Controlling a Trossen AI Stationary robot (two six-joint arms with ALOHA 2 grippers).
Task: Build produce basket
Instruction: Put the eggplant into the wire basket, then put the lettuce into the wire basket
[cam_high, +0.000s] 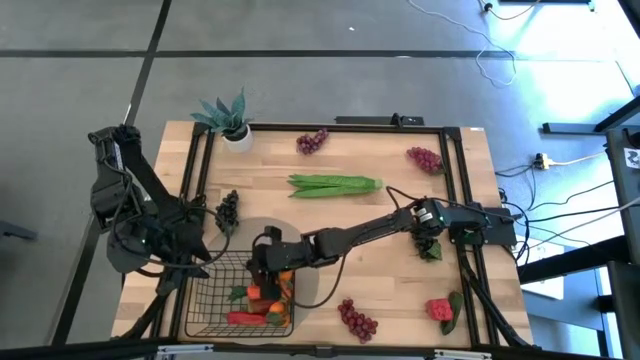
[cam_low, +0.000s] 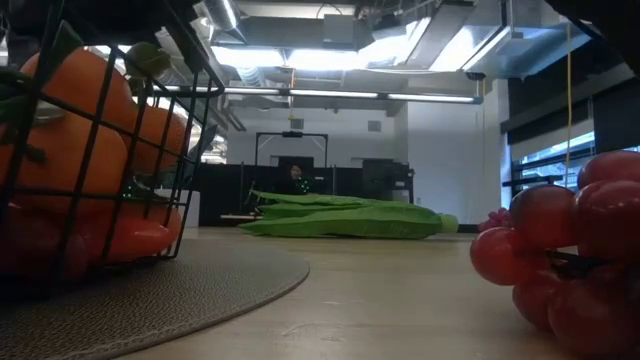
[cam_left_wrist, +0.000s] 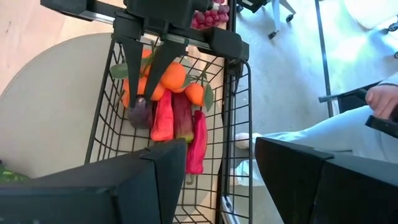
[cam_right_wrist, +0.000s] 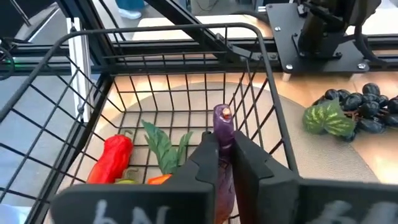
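Observation:
The dark wire basket (cam_high: 215, 300) stands on the grey round mat (cam_high: 305, 285) at the table's near left. It holds orange tangerines (cam_left_wrist: 175, 78), red peppers (cam_left_wrist: 163, 118) and other produce. My right gripper (cam_right_wrist: 222, 146) reaches into the basket from the right and is shut on a purple toy vegetable (cam_left_wrist: 140, 115). My left gripper (cam_left_wrist: 224, 180) stands open at the basket's left rim; whether it touches the wire does not show. My right gripper pinches the purple vegetable's two sides (cam_right_wrist: 224, 138) between its two fingers. The fingers slant down from the table's right and lie along the piece, whose stem end (cam_right_wrist: 222, 114) sticks out past the fingertips. It is inside the basket, over the heap of produce.
Green bean pods (cam_high: 335, 185) lie at the table's middle. Grape bunches lie at the far side (cam_high: 312, 141), far right (cam_high: 425, 158) and near edge (cam_high: 357, 320). Dark grapes (cam_high: 227, 210) lie by the mat, a strawberry (cam_high: 440, 309) near right, a potted plant (cam_high: 228, 120) far left.

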